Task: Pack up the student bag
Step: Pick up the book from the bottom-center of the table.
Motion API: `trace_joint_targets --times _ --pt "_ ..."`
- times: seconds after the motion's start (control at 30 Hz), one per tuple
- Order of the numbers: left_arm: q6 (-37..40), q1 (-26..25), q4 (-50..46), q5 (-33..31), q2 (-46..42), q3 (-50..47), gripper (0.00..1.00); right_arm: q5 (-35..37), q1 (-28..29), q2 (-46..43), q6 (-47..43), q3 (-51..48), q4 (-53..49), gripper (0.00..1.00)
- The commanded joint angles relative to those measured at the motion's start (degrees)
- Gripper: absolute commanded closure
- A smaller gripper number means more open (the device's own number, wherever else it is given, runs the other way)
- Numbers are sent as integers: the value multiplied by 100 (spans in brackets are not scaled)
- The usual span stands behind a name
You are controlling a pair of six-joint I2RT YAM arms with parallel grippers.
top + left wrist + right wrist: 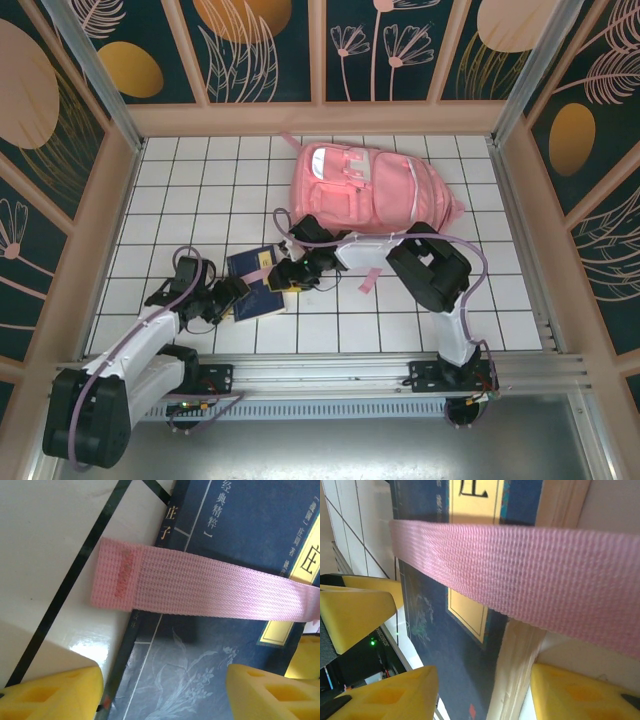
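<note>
The student bag [370, 185] is in neither grip. The left gripper [165, 680] hangs over the blue book [240, 540], jaws apart and empty. The right gripper [484, 680] is likewise spread above the book's page edge. A pink strap [200, 587] crosses the book's cover. The bag lies just beyond the book on the tiled table [200, 180].

Pink student bag [375, 185] lies flat, far ctr.

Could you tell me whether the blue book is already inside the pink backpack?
No, the book lies on the white tiled table outside the backpack, a pink strap across its cover.
</note>
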Motion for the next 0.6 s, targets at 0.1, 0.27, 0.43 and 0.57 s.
trace_joint_targets --times 0.1,0.27,0.43,0.57 --pt "6 -93 698 -133 357 -165 32 -307 64 -61 85 275 -7 52" --pt "37 -102 716 -142 356 -170 32 -415 64 -233 186 297 30 55" --pt "52 -111 742 -134 401 -183 32 -394 63 -337 186 343 -20 60" --pt "57 -110 742 -142 375 -181 33 -382 64 -453 186 315 -59 64"
